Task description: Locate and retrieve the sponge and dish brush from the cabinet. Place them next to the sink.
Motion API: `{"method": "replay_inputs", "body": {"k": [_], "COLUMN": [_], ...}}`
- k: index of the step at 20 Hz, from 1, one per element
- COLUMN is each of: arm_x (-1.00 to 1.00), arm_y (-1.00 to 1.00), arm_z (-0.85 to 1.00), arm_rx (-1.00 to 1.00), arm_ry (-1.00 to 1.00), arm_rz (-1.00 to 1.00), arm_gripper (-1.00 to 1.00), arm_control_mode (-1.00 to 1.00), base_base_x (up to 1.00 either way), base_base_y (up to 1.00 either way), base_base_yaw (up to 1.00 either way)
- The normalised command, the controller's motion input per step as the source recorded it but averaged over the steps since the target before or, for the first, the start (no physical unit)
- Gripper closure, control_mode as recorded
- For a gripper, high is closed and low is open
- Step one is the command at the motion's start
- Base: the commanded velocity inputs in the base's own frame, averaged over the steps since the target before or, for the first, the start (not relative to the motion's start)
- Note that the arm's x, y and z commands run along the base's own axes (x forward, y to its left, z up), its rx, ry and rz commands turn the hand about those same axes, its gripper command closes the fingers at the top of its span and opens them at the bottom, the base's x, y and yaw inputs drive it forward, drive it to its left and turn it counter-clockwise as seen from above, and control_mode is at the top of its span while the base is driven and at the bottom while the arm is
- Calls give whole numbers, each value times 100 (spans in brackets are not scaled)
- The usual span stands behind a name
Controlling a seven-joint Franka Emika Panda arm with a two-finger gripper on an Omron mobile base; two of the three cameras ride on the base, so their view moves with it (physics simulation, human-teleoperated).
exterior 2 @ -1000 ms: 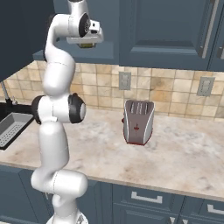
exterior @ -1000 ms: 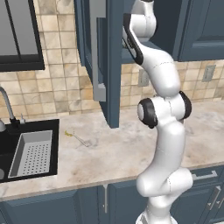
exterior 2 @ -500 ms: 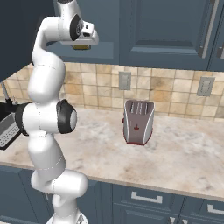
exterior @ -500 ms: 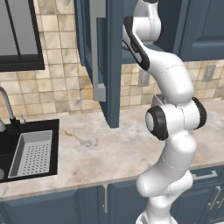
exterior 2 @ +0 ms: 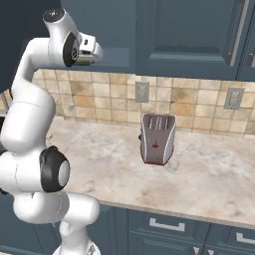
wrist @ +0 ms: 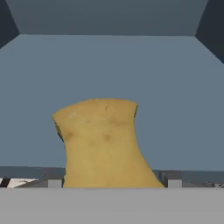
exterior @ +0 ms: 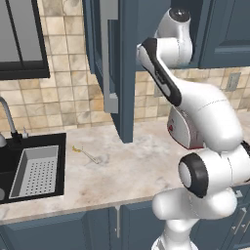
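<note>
Since the earlier frame, arm has swung its elbow right and lowered. Gripper (wrist: 113,183) holds the sponge (wrist: 103,142) between widely spread jaws inside the cabinet (exterior: 124,63); dish brush (exterior: 87,154) lies on the counter (exterior: 127,171), right of the sink (exterior: 34,168).

Sponge (wrist: 103,142) fills only the middle of the hand view, prob.
</note>
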Motion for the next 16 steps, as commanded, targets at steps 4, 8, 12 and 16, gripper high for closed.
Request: {"method": "replay_inputs", "body": {"k": [4,8,12,16], "arm_x": [-99,-98,-92,-95], "arm_y": [0,3,14,14], "arm_z": [22,21,-8,-22], "arm_rx": [4,2,1,0], "arm_ry": [-9,-2,0,0], "arm_rz": [-3,-1,5,8], "arm_gripper": [100,100,100,100], "arm_control_mode": [-100,-100,-100,-100], "base_base_x": [0,0,0,0], "base_base_y": [0,0,0,0], "base_base_yaw": [0,0,0,0]}}
